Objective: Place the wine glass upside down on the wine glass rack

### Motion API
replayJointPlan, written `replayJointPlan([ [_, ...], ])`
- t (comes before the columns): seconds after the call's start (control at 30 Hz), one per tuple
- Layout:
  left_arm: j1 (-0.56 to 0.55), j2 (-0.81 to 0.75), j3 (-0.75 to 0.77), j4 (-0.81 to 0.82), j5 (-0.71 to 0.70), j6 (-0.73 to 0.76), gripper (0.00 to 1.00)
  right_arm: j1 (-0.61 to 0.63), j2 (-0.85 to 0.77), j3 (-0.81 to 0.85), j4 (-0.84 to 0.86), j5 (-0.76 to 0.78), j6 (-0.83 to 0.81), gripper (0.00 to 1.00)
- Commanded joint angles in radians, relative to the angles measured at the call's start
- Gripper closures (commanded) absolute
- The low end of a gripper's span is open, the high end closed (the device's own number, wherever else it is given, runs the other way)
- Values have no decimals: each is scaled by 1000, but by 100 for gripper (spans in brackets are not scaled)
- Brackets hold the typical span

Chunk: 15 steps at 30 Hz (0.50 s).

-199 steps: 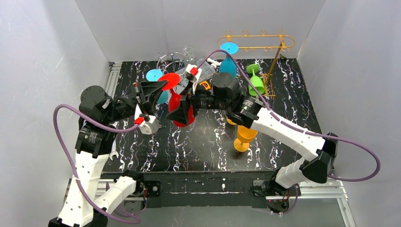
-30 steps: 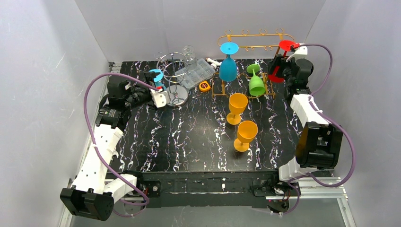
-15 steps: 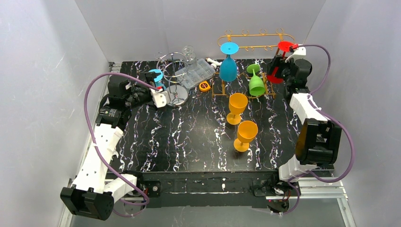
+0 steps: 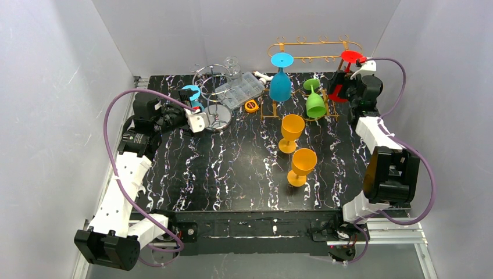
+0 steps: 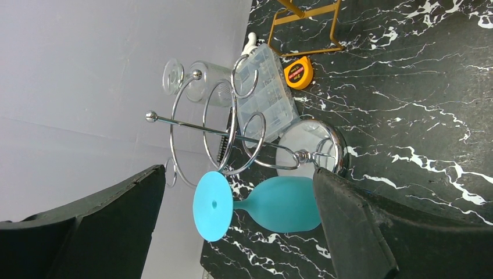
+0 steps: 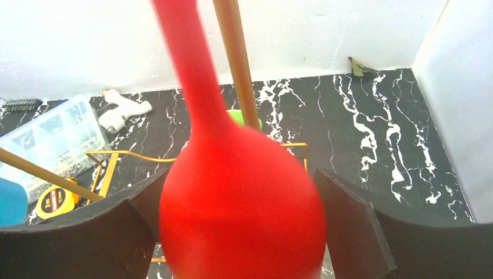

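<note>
A red wine glass (image 4: pixel 340 87) hangs upside down at the right end of the gold wine glass rack (image 4: pixel 314 43), its foot (image 4: pixel 350 56) on the top rail. Its bowl (image 6: pixel 241 203) fills the right wrist view, slightly blurred, beside a gold post (image 6: pixel 235 58). My right gripper (image 4: pixel 344 88) (image 6: pixel 239 177) is open, a finger on each side of the bowl. A blue glass (image 4: pixel 280 84) hangs on the same rack. My left gripper (image 4: pixel 195 110) (image 5: pixel 237 174) is open by a teal glass (image 5: pixel 279 203), which it does not hold.
A green glass (image 4: pixel 315 104) leans at the rack's base. Two orange glasses (image 4: pixel 292 131) (image 4: pixel 302 165) stand upright mid-table. A chrome wire rack (image 4: pixel 212 78), a clear glass (image 4: pixel 232 63), a clear plastic box (image 4: pixel 241 88) and a tape measure (image 4: pixel 251 105) sit at the back left.
Over the last second the left arm has stayed still and the right arm has moved a little; the right gripper's fingers are open around the red bowl. Earlier, both grippers handled the red glass over mid-table.
</note>
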<state>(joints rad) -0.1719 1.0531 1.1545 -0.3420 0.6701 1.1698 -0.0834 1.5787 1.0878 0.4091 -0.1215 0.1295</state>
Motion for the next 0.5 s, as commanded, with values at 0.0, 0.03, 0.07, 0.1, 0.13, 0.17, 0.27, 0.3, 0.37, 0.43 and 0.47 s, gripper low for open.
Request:
replayJointPlan([
  [0.0,6,-5,10,-15,32,-13,2,-3,-69,3,-17,55,16,2],
  [0.03,6,-5,10,-16,33,-15,2,-3,-83,1,-20,63,18,2],
  [0.07,6,-5,10,-17,34,-16,2,-3,-99,-9,-17,64,21,2],
  [0.1,6,-5,11,-20,34,-15,2,-3,-117,-17,-16,61,22,2],
  [0.13,6,-4,14,-23,34,-16,2,-3,-132,-26,-21,59,21,2],
  [0.17,7,-5,14,-23,33,-16,2,-3,-146,-30,-33,59,22,2],
  [0.27,6,-5,16,-29,30,-19,2,-1,-204,-51,-84,75,38,2],
  [0.3,6,-6,17,-36,30,-19,2,-2,-231,-70,-94,84,47,2],
  [0.37,6,-10,15,-44,29,-19,2,0,-294,-110,-125,97,65,2],
  [0.43,6,-15,14,-52,29,-19,2,2,-369,-159,-167,98,99,2],
  [0.47,6,-17,16,-56,30,-19,2,7,-409,-189,-181,92,111,2],
])
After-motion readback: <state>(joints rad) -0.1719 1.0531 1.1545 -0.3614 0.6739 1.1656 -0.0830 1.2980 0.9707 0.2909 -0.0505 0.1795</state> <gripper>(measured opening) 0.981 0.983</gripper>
